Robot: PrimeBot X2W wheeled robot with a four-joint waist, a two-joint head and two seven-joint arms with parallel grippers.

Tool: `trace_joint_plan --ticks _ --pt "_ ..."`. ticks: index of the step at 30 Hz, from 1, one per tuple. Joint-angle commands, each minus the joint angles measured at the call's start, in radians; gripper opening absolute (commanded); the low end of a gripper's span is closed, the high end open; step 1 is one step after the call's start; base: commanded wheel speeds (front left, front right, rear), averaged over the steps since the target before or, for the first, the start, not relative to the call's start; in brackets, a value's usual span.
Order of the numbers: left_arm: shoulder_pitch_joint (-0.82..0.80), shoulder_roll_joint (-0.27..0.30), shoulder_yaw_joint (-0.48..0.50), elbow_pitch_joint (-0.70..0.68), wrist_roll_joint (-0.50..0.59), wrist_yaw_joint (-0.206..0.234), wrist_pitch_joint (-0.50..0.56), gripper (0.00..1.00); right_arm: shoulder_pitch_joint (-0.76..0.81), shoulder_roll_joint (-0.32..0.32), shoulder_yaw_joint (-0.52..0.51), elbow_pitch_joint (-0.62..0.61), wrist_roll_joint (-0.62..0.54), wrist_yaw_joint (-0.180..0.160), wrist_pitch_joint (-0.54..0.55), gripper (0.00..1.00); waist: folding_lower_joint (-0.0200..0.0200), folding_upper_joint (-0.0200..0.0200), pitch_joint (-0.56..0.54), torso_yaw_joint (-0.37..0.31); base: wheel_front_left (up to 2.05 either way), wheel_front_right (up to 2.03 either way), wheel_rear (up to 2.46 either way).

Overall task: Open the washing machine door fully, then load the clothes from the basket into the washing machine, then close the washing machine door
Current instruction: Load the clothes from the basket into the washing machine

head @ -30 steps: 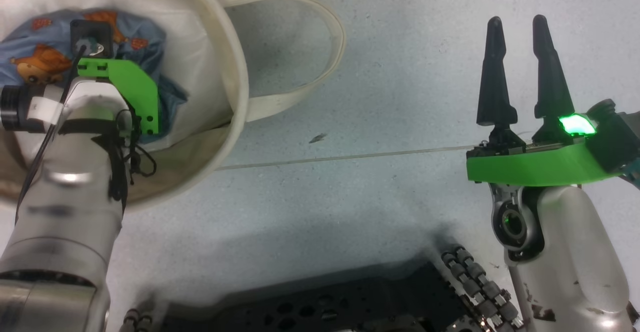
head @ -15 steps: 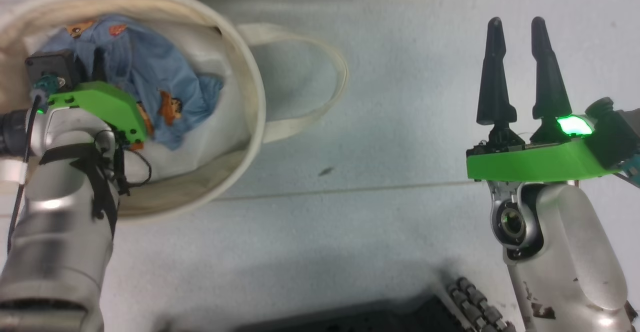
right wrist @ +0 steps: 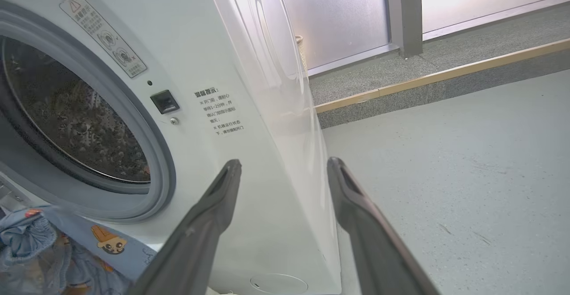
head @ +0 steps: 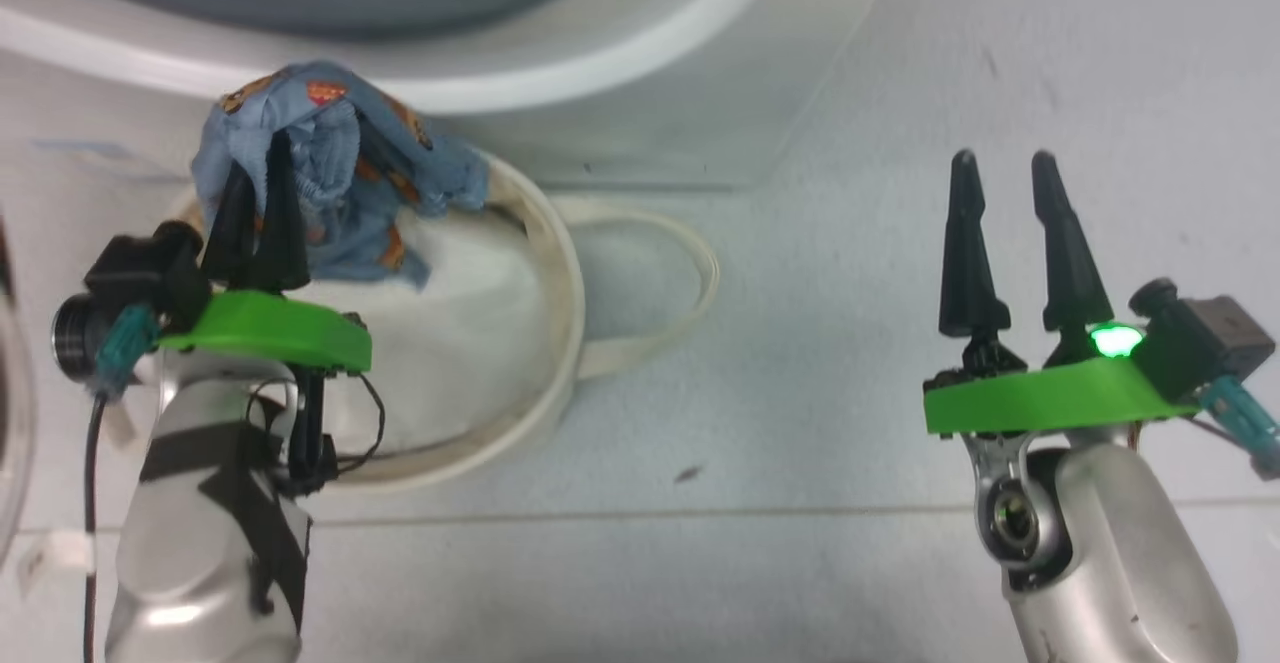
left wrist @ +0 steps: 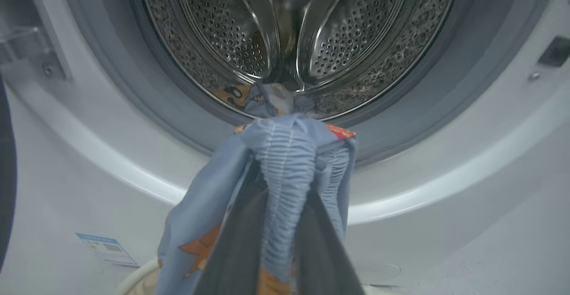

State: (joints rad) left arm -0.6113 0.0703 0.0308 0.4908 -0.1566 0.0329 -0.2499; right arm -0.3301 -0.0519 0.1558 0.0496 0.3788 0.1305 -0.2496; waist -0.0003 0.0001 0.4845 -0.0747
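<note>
Both hands (head: 1003, 158) have tapered black fingers (head: 965, 253), green plates (head: 1050, 398), silver forearms (head: 1100, 563).

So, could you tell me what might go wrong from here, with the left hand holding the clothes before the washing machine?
1. The left hand pinches only a gathered band of the clothes; the loose rest could pull it free.
2. The hanging folds lie close to the basket rim and might snag it.
3. Cloth may catch on the grey seal of the washing machine and hang out of the mouth.
</note>
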Motion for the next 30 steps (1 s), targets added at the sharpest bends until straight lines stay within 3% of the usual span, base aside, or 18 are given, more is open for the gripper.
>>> trace_joint_plan --ticks 1,10,18,30 --pt "0.024 0.016 0.038 -0.069 0.011 -0.009 -0.012 0.00 0.027 0.002 0.020 -0.024 0.006 0.000 -0.012 1.00 0.0003 -0.0001 -0.085 0.025 0.00 0.00 0.00" --pt "0.213 -0.019 0.087 -0.437 0.005 -0.095 -0.012 0.00 0.110 0.002 0.009 -0.005 0.029 0.000 -0.012 1.00 0.0003 -0.0001 -0.252 0.043 0.00 0.00 0.00" --pt "0.341 -0.020 0.050 -0.624 -0.044 -0.092 -0.012 0.00 0.172 0.002 0.007 0.002 0.037 0.000 -0.012 1.00 0.0003 -0.0001 -0.358 0.048 0.00 0.00 0.00" --pt "0.441 -0.020 0.024 -0.696 -0.074 -0.071 -0.012 0.00 0.212 0.002 0.014 -0.002 0.046 0.000 -0.012 1.00 0.0003 -0.0001 -0.405 0.042 0.00 0.00 0.00"
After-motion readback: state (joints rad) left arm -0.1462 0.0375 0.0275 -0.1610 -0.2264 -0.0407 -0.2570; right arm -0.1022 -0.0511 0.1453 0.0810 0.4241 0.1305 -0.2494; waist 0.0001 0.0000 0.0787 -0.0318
